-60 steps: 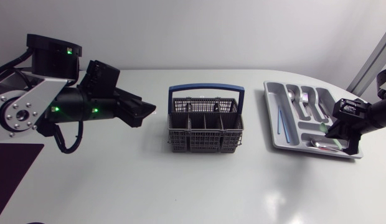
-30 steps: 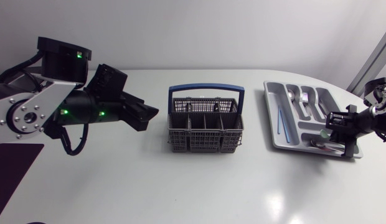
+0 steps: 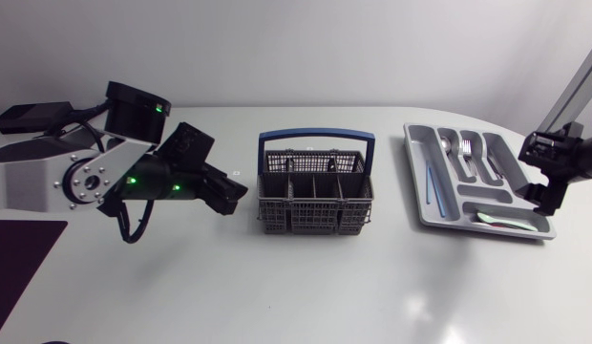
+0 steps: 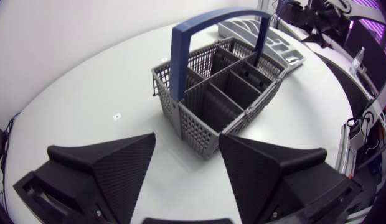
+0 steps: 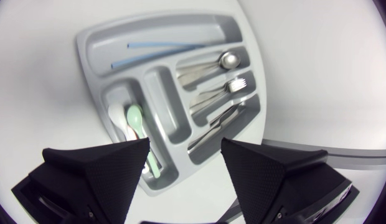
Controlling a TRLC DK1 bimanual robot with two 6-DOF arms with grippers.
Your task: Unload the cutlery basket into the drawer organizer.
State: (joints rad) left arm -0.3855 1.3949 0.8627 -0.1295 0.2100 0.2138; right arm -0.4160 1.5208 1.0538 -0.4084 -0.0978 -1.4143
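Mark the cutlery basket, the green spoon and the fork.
cutlery basket [image 3: 317,137]: head view, blue handle bar.
green spoon [image 5: 136,116]: right wrist view, its bowl.
fork [image 5: 240,83]: right wrist view, its tines.

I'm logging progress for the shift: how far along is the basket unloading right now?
Done: the organizer holds blue sticks, spoons, forks, knives and a green spoon. In hand: nothing; the right gripper hangs open over the organizer's edge, the left gripper open facing the basket. Left: probably nothing, as the basket compartments that show look empty.
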